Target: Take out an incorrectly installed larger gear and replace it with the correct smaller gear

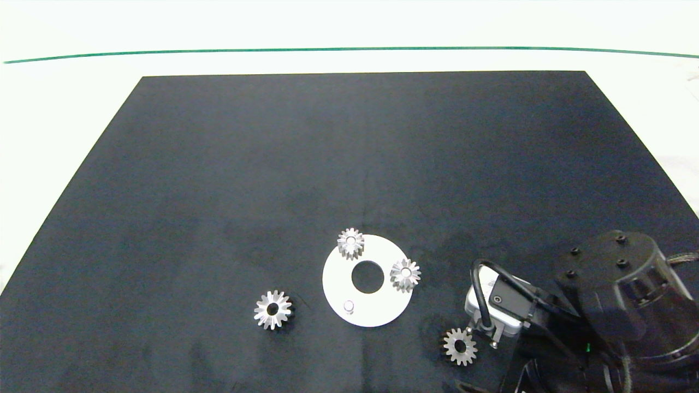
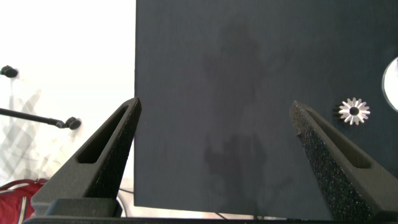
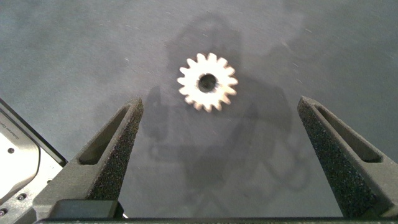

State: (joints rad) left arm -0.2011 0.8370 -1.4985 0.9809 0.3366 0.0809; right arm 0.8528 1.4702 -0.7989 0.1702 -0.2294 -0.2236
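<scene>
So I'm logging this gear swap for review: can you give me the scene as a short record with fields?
larger gear: lying flat on the mat, off the white disc
smaller gear: flat on the mat, right of the disc
disc: two small gears on pegs, one bare peg
right gripper: open, above the smaller gear
left gripper: open, over the mat's edge, holding nothing
</scene>
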